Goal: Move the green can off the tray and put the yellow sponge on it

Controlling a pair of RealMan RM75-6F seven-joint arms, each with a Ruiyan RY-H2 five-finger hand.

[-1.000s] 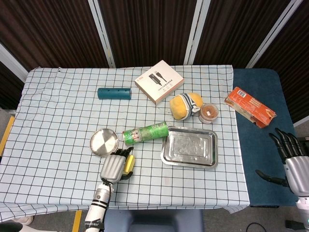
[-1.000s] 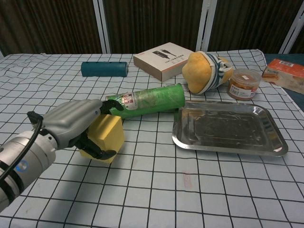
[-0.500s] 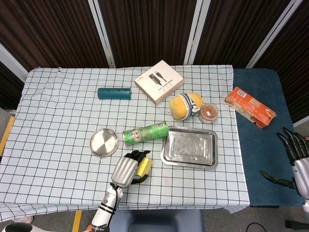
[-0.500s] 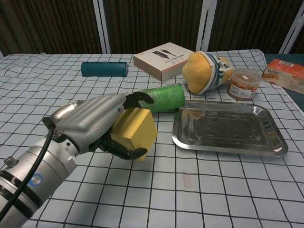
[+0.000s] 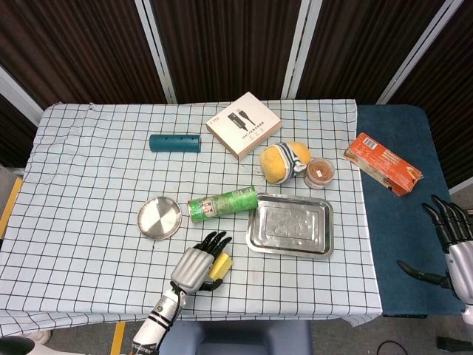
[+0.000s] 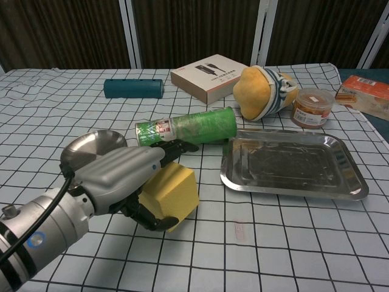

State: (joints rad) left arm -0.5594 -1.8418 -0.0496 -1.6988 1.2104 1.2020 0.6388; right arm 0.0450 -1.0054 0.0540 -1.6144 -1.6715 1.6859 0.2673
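Evidently the left robot hand (image 6: 124,182) grips the yellow sponge (image 6: 173,193) left of the empty steel tray (image 6: 355,182); the green can (image 6: 188,129) lies just beyond its fingertips, its right end on the tray's edge.

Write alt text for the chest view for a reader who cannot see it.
The robot's left hand grips a yellow sponge above a checkered tablecloth, left of an empty steel tray. A green can lies on its side just behind the sponge, its right end on the tray's edge.
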